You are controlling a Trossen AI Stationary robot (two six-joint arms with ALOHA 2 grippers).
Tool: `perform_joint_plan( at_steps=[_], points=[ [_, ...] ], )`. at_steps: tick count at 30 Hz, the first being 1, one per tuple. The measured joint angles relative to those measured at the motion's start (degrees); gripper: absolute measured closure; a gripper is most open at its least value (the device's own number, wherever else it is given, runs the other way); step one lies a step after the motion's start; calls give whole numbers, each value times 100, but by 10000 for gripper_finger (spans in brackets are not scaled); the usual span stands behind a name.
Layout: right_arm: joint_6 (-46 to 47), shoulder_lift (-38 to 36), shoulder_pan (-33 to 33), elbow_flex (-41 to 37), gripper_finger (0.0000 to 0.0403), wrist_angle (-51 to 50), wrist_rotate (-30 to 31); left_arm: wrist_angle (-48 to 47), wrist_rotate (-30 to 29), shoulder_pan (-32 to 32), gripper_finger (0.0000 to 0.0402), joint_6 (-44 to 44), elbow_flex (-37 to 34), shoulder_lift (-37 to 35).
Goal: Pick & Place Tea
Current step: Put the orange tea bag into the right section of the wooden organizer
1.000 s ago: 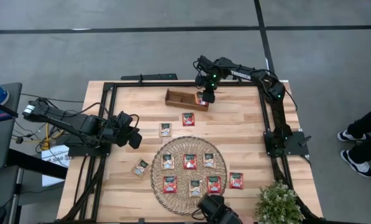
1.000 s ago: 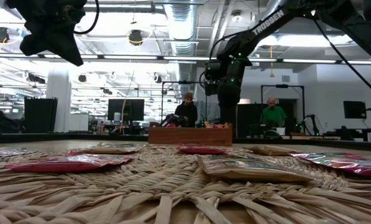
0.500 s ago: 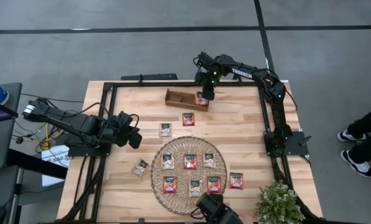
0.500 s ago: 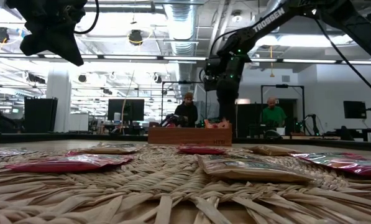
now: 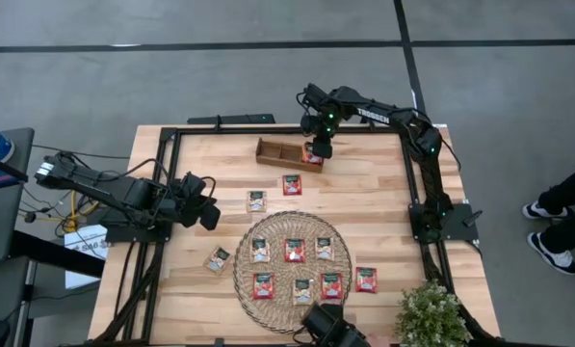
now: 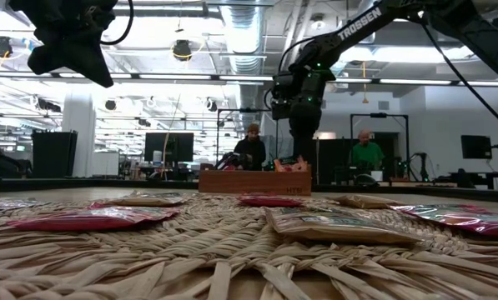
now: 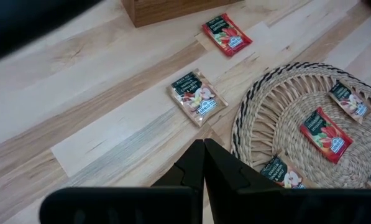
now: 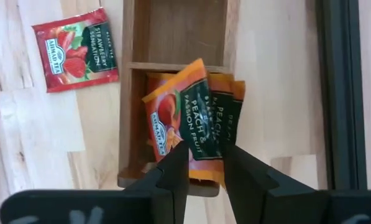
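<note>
A pale wooden table (image 5: 364,193) is filling the centre of the overhead frame, with a round woven mat (image 5: 292,258) lying at its lower middle. Six tea sachets (image 5: 294,250) are resting on the mat, and more are lying flat on the bare wood around it. A long brown tray (image 5: 277,152) is sitting near the table's upper centre. The right arm is reaching in from the upper right, and its claw (image 8: 205,163) is hanging over the tray's right-hand end, fingers partly apart on either side of an orange sachet (image 8: 185,112) that is leaning on others in that compartment; I cannot tell whether it is gripping. One red sachet (image 8: 78,48) is lying just beside the tray. The left claw (image 7: 204,163) is waiting at mid-left, fingers pressed together, holding nothing.
</note>
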Motion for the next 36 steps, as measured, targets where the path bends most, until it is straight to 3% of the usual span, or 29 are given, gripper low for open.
perform_joint_plan(
  at_steps=[11, 36],
  points=[
    [-2, 0, 38, 0, 397, -22, 142, 7, -1, -1, 402, 1, 0, -1],
    [655, -190, 278, 4, 403, -60, 445, 26, -22, 0, 401, 2, 0, -1]
  ],
)
